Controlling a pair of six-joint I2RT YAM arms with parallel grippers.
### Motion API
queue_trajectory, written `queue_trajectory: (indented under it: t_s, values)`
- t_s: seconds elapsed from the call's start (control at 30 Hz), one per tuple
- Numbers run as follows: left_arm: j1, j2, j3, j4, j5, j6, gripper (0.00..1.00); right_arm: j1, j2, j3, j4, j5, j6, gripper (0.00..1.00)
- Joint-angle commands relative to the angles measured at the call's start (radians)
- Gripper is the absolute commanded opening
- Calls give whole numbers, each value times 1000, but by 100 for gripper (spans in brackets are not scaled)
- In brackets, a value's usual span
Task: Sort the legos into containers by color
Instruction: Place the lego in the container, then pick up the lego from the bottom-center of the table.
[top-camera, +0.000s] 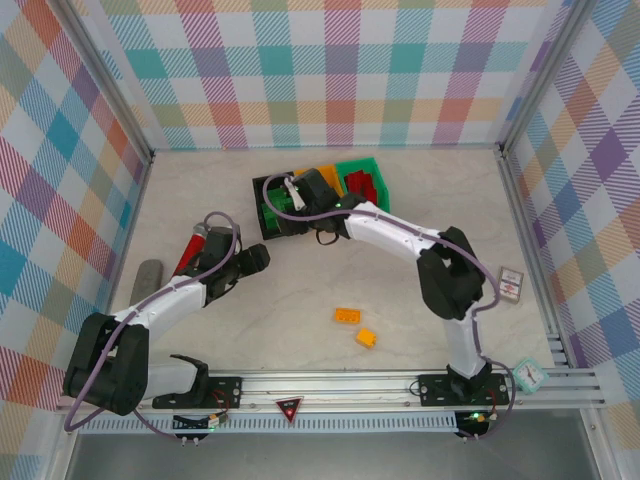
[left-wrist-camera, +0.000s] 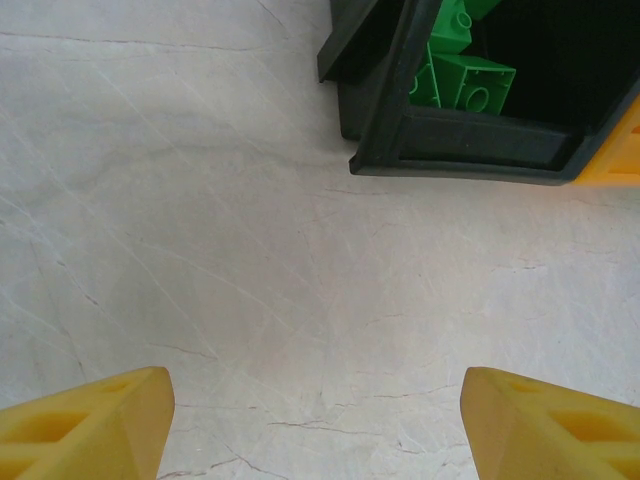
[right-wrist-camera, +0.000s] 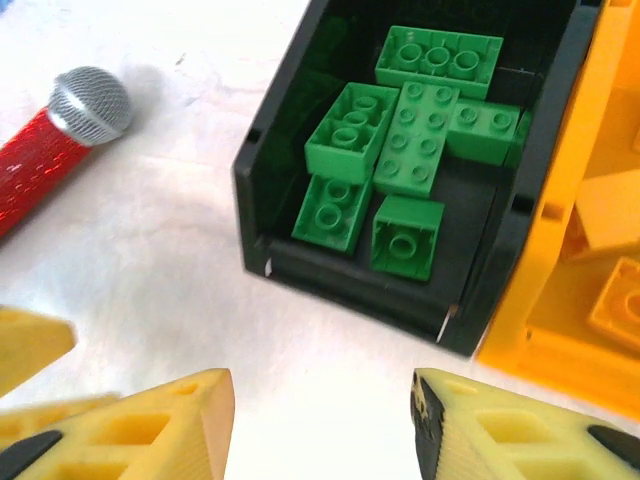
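While the right arm is reaching across the table (top-camera: 250, 330) toward the row of containers, the right gripper (right-wrist-camera: 322, 400) is hanging just in front of the near end of the black bin (right-wrist-camera: 262, 180). Its two yellow fingers are standing apart and nothing is lying between them, so it is open and is holding no brick.

The black bin is holding the green legos (right-wrist-camera: 415, 150), about six of them, lying close together with the hollow undersides mostly up. Touching its right side, the orange bin (right-wrist-camera: 545, 250) is holding orange legos (right-wrist-camera: 620, 300) (I am seeing only some of them at the edge of the right wrist view). On the far right of the row, the green bin (top-camera: 372, 165) is holding red legos (top-camera: 362, 183).

The left gripper (left-wrist-camera: 318, 390) is waiting over bare table, near the corner of the black bin but apart from it. Its fingers are also standing wide apart with only the table surface between them, so it is gripping nothing.

Two loose legos, both orange, are lying on the table well apart from the containers, between the two arms: one (top-camera: 347, 316) a little farther from the bases, the other (top-camera: 366, 338) just beside it and nearer to the right arm.

A red stick with a grey head (right-wrist-camera: 90, 105) is lying to the left of the black bin, not touching it.
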Motion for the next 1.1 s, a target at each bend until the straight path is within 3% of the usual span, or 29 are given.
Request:
queue_trajectory:
  t_s: [0.0,0.5,0.83,1.07]
  values:
    - [16,-7,-18,31,44,-12,76,7,-91,-123,78,-28,23,51]
    - [15,2,-58,191,237,-1,76,18,-424,-639,109,-31,74,52]
    - [16,56,-52,232,282,-14,76,30,-544,-782,-8,-117,25,57]
    - [15,45,-54,223,278,-11,77,68,-577,-841,-55,-73,0,59]
